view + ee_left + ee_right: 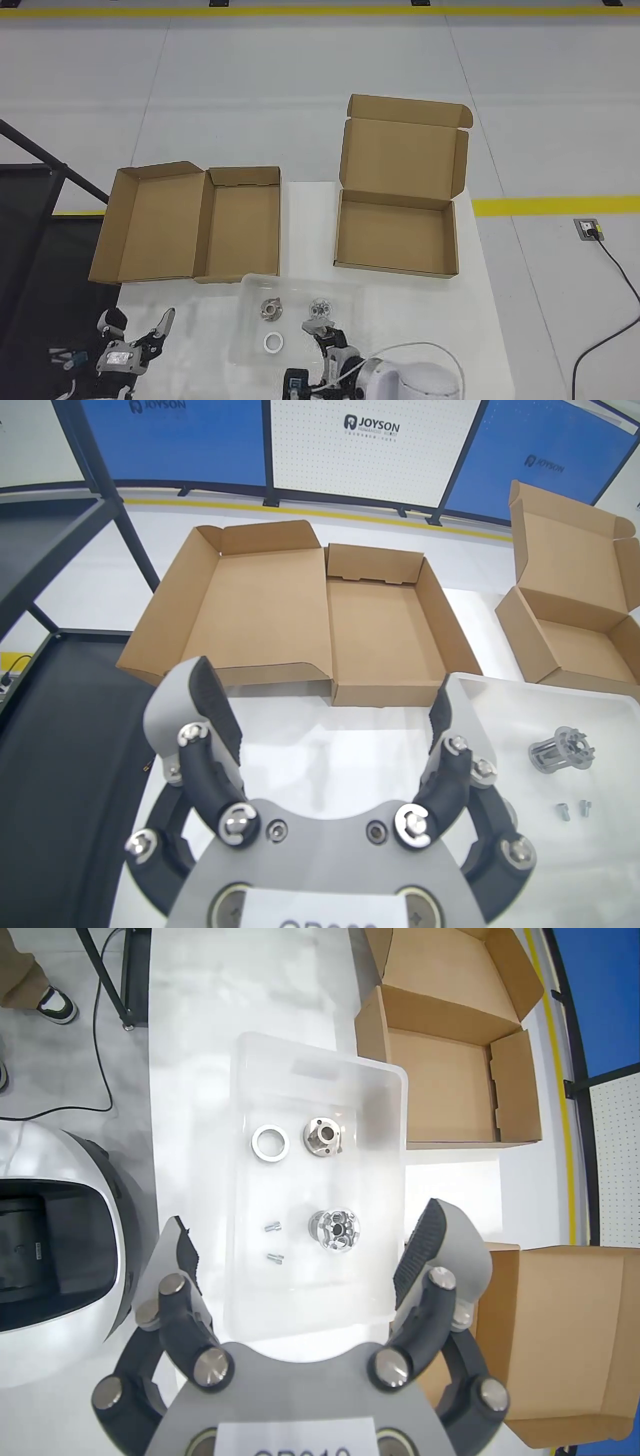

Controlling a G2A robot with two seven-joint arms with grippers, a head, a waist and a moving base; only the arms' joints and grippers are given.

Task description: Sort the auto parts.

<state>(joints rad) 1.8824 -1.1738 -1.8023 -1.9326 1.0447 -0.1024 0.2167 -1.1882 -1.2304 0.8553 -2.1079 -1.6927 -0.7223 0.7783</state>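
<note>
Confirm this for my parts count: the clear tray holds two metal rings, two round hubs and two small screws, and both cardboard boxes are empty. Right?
No. The tray holds one metal ring, not two; the right wrist view shows it. A hub beside the ring, a second hub, two screws and both empty boxes stand as said.

Bare table [308, 230] between left box [245, 225], right box [395, 235]

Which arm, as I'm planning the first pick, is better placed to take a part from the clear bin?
Right, probably. The right gripper hangs open above the clear bin, the slotted hub roughly below it. The left gripper, also open, sits off to the bin's side.
</note>
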